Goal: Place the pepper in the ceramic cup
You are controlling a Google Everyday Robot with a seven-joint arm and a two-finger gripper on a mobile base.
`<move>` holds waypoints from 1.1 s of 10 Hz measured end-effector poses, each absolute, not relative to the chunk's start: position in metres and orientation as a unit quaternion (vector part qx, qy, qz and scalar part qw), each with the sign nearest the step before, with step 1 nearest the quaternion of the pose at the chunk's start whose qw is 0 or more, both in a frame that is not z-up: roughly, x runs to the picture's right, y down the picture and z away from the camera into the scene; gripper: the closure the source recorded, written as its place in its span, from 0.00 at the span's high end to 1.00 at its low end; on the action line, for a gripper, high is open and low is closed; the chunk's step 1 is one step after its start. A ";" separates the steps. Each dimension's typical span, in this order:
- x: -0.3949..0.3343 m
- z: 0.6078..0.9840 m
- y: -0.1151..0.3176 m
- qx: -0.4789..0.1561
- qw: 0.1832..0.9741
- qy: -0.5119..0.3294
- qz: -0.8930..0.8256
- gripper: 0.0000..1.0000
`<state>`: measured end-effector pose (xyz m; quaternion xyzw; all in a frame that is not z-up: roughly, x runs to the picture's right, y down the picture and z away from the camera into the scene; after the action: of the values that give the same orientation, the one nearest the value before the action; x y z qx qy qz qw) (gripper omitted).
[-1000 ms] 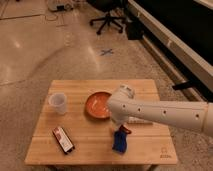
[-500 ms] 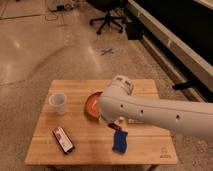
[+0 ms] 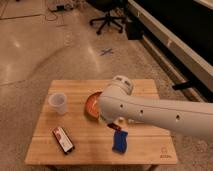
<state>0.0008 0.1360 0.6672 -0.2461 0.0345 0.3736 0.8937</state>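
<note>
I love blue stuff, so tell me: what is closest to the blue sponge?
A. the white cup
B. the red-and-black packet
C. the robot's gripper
C: the blue sponge lies right by the gripper, which is raised over the table beside the orange bowl; the ceramic cup and the packet are farther left.

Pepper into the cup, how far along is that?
Not finished yet: the cup holds no pepper. In hand: the gripper is at the pepper by the sponge; grip unclear. Left: carry it to the cup and drop it in.
</note>
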 end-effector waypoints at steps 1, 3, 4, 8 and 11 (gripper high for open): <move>-0.019 0.674 0.127 -0.248 0.894 0.013 0.373 0.00; -0.062 0.685 0.104 -0.250 0.896 -0.029 0.366 0.00; -0.087 0.693 0.090 -0.251 0.898 -0.051 0.359 0.00; -0.143 0.717 0.049 -0.252 0.901 -0.108 0.337 0.00; -0.184 0.729 0.027 -0.256 0.904 -0.139 0.312 0.00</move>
<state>-0.1844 0.0265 0.7291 -0.2564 -0.1392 0.3125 0.9040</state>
